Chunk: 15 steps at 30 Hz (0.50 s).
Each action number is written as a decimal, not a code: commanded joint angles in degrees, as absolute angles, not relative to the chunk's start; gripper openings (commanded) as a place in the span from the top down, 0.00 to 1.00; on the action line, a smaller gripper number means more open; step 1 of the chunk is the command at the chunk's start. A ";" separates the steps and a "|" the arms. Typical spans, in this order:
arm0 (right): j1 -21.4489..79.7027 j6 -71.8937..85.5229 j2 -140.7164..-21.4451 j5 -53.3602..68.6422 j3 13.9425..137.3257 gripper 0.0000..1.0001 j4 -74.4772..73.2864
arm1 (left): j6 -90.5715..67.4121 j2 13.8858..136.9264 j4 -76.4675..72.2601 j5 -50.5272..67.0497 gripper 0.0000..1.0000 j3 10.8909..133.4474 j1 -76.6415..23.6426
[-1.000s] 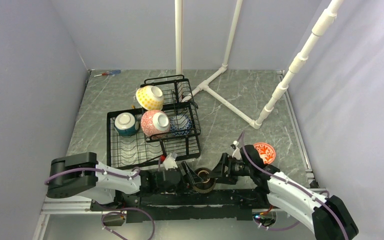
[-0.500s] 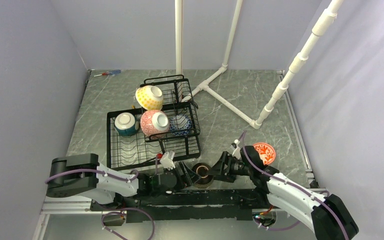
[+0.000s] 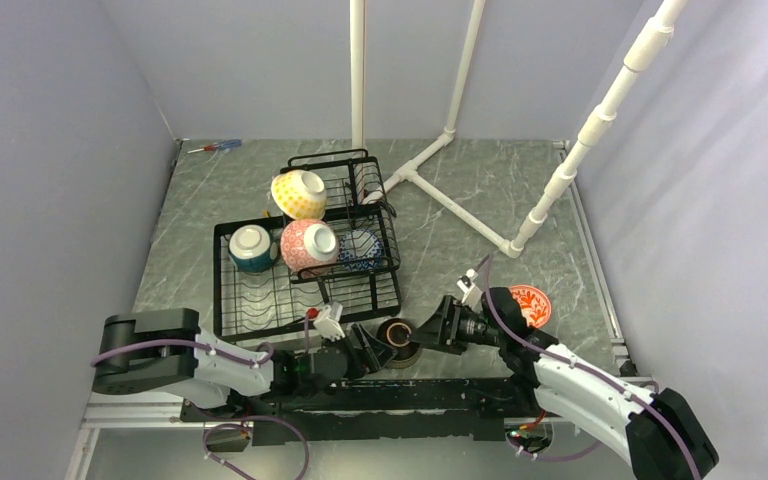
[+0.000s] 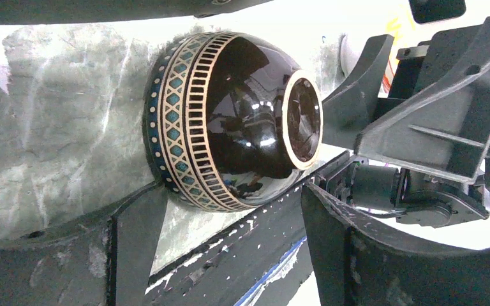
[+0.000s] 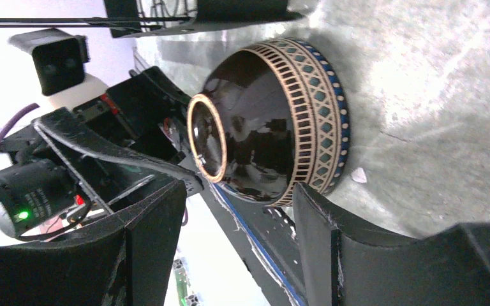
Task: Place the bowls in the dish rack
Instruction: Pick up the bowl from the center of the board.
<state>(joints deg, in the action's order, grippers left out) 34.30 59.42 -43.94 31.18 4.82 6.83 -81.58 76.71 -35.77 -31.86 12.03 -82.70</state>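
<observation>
A dark brown bowl with a tan and teal patterned band (image 3: 398, 338) lies upside down on the table near the front edge, between both grippers. My left gripper (image 3: 368, 350) is open beside it, and the bowl (image 4: 230, 121) sits just past its fingertips. My right gripper (image 3: 430, 330) is open on the other side, with the bowl (image 5: 274, 146) just ahead of its fingers. The black wire dish rack (image 3: 260, 300) holds a yellow dotted bowl (image 3: 299, 195), a teal bowl (image 3: 251, 248), a pink-red bowl (image 3: 310, 247) and a blue-white zigzag bowl (image 3: 361, 250).
A red patterned dish (image 3: 530, 302) lies on the table at the right, behind my right arm. White pipe legs (image 3: 450, 200) cross the table behind the rack. A screwdriver (image 3: 215, 146) lies at the far left corner. The black base rail (image 3: 390, 395) runs along the front edge.
The brown bowl has shifted away from the front edge toward the rack and slightly left. Both grippers have moved with it, staying open on either side.
</observation>
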 commanded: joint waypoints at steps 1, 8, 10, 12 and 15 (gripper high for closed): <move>34.78 58.53 -42.07 29.96 6.08 0.34 11.03 | -82.61 77.48 -42.10 -37.64 0.19 10.12 -82.05; 34.79 55.94 -47.56 29.37 4.30 0.35 13.31 | -75.03 76.83 -50.60 -39.16 0.17 9.12 -82.11; 34.72 55.17 -48.59 28.69 4.67 0.34 13.79 | -73.23 76.80 -52.20 -39.77 0.17 9.10 -82.11; 34.74 53.98 -49.69 27.67 5.51 0.34 13.57 | -72.62 77.19 -53.02 -40.12 0.16 9.23 -82.15; 34.74 51.77 -50.70 26.06 7.54 0.29 11.07 | -74.79 77.43 -51.22 -40.61 0.16 9.40 -82.15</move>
